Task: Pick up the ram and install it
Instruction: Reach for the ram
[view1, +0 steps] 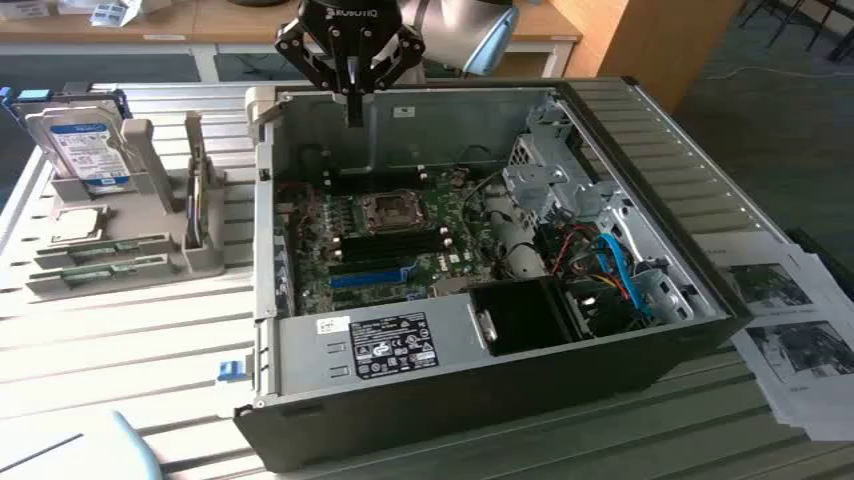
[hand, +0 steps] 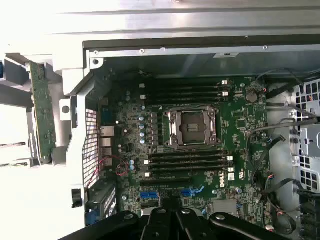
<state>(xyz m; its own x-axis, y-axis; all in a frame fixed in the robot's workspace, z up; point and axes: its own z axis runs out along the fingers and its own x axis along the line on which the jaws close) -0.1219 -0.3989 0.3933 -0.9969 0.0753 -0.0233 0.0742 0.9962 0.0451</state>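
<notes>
**Pincer shut and empty over the open case; rams waiting in their rack**

The slatted surface (view1: 134, 340) runs out of frame on the near side. One open computer case (view1: 467, 410) fills its middle. The case's near wall hides part of the floor inside, and a black shroud (view1: 527, 315) covers one corner of the single motherboard (hand: 240, 125). The board carries one bare CPU socket (hand: 192, 127) and two banks of dark memory slots (hand: 187, 165), one on each side of the socket. Each bank seems to have four slots, though the lines blur together.

At least two printed sheets (view1: 787, 320) lie at the surface's edge on the exterior view's right, cut off by the frame. One gray rack (view1: 207, 262) stands toward the surface's edge on the exterior view's left. One hard drive (view1: 80, 145) stands upright in it, its lower part sunk in the holder.

Two rams stand on edge in that rack's front holders. Their chips are too blurred to count.

One pincer (view1: 354, 115) hangs above the case's far wall. Its fingers are pressed together with nothing between them, well apart from the rams.
</notes>
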